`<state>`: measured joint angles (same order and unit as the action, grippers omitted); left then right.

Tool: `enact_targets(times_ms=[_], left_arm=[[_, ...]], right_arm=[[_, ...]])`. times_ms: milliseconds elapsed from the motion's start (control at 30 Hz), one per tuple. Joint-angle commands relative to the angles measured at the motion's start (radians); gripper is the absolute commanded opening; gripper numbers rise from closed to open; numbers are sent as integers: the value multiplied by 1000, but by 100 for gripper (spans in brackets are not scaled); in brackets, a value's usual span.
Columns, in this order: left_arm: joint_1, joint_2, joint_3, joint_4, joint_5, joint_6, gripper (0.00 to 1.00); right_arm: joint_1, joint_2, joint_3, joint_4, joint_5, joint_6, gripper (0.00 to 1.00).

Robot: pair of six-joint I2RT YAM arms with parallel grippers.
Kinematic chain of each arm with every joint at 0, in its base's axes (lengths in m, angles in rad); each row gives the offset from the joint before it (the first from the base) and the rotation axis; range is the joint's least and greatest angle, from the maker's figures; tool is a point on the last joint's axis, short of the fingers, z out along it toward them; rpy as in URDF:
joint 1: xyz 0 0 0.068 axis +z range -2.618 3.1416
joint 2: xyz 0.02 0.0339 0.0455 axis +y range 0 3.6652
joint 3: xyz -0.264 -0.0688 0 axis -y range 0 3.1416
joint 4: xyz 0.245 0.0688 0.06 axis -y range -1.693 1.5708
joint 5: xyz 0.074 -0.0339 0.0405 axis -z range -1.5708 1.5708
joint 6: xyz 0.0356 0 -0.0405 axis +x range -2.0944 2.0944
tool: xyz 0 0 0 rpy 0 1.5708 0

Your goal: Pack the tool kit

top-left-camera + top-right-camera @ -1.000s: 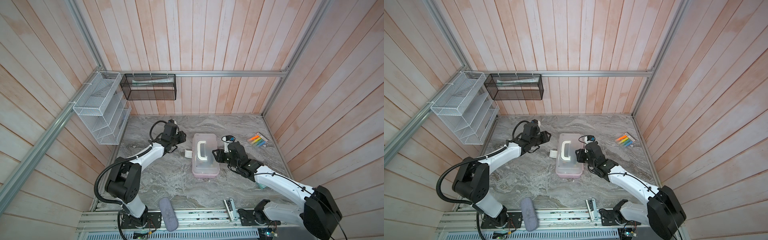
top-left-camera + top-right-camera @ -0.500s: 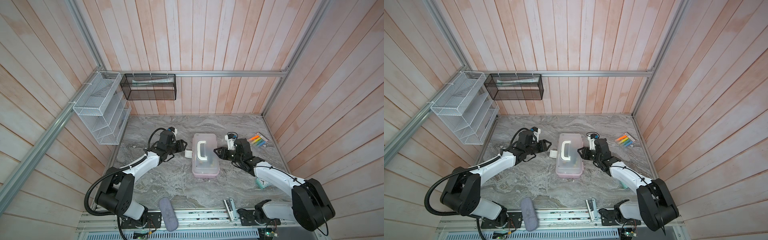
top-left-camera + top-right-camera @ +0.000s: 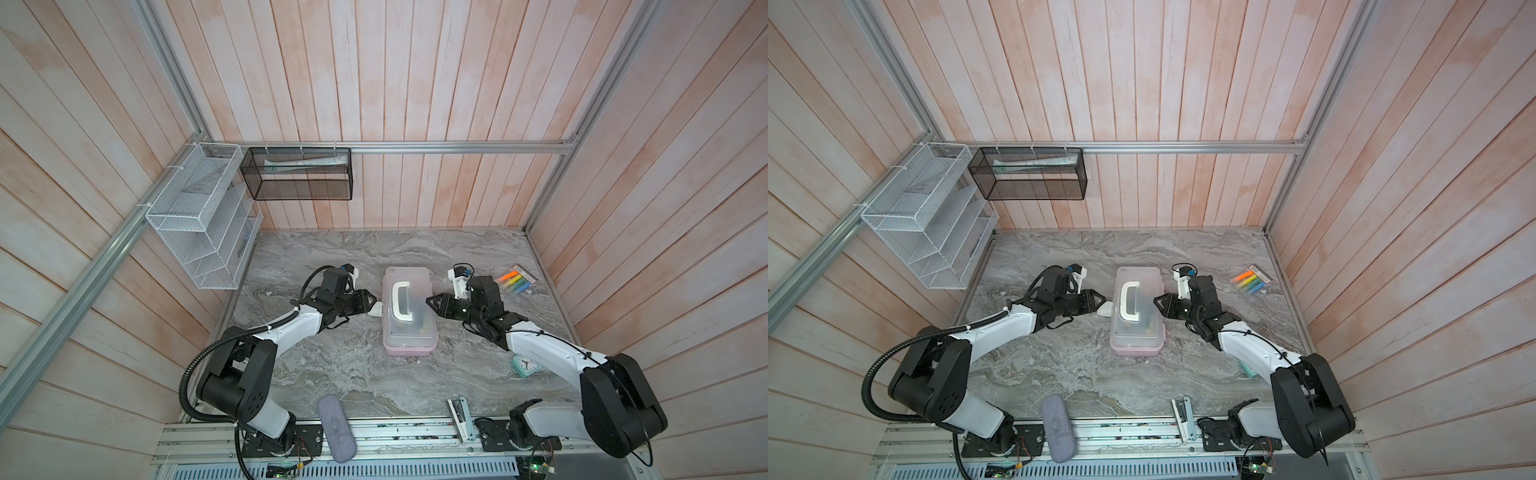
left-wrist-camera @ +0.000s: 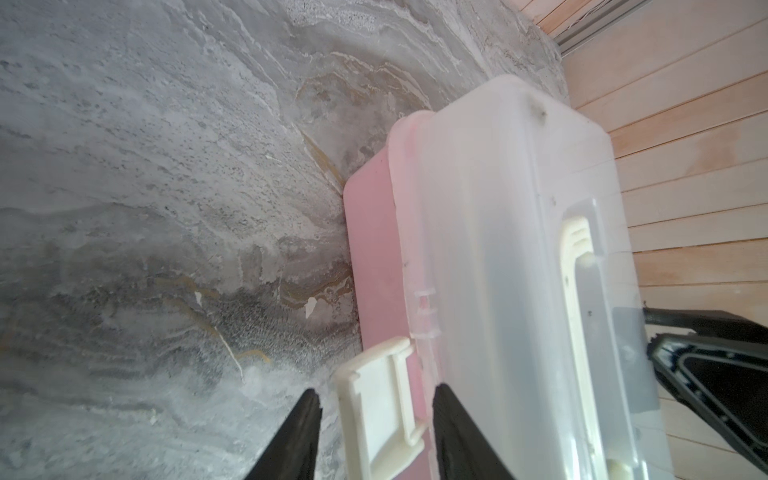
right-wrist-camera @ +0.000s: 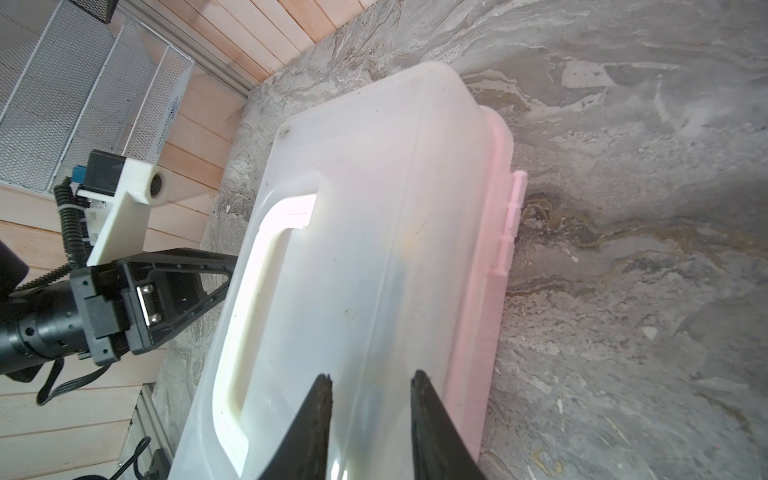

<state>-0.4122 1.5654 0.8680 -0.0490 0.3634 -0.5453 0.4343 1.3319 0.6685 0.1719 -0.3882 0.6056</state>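
The tool kit (image 3: 409,328) is a pink box with a frosted lid lowered on it and a white loop handle (image 3: 401,301), mid-table in both top views (image 3: 1138,332). Coloured tools show only dimly through the lid. Its white latch (image 4: 374,411) sticks out from the left side (image 3: 376,310). My left gripper (image 4: 376,399) is open and straddles the latch, with a gap on each side (image 3: 371,300). My right gripper (image 5: 371,380) is at the box's right side (image 3: 429,300), narrowly open over the lid's edge, holding nothing.
A clear packet of highlighters (image 3: 515,281) lies at the back right. A teal object (image 3: 525,365) sits under the right arm. A grey pouch (image 3: 336,428) lies over the front rail. A white mesh rack (image 3: 203,232) and a black mesh basket (image 3: 301,174) hang on the walls.
The left gripper has come down and toward the front to the box's latch. The right gripper has hardly moved at the box's right side.
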Motion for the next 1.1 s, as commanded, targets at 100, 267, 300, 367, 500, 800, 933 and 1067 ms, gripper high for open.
enact_targets(times_ms=[100, 267, 300, 367, 500, 800, 933, 1067], left_arm=[[6, 28, -27, 34, 44, -4, 41], [6, 52, -41, 83, 110, -28, 36], [6, 56, -42, 86, 115, -31, 34], [6, 58, -47, 86, 116, -34, 31], [6, 55, -56, 73, 97, -32, 21], [14, 44, -67, 80, 96, -51, 21], [13, 33, -58, 90, 119, -63, 32], [14, 5, -57, 87, 134, -73, 34]], right_arm=[[12, 35, 31, 20, -43, 2, 31], [12, 47, 34, 15, -34, -1, 30], [12, 50, 34, 14, -34, -1, 30], [11, 51, 36, 11, -28, -4, 30], [12, 51, 39, 8, -26, -10, 30], [11, 55, 38, 6, -16, -16, 30], [11, 58, 39, 7, -15, -18, 30], [11, 56, 39, 6, -13, -17, 30]])
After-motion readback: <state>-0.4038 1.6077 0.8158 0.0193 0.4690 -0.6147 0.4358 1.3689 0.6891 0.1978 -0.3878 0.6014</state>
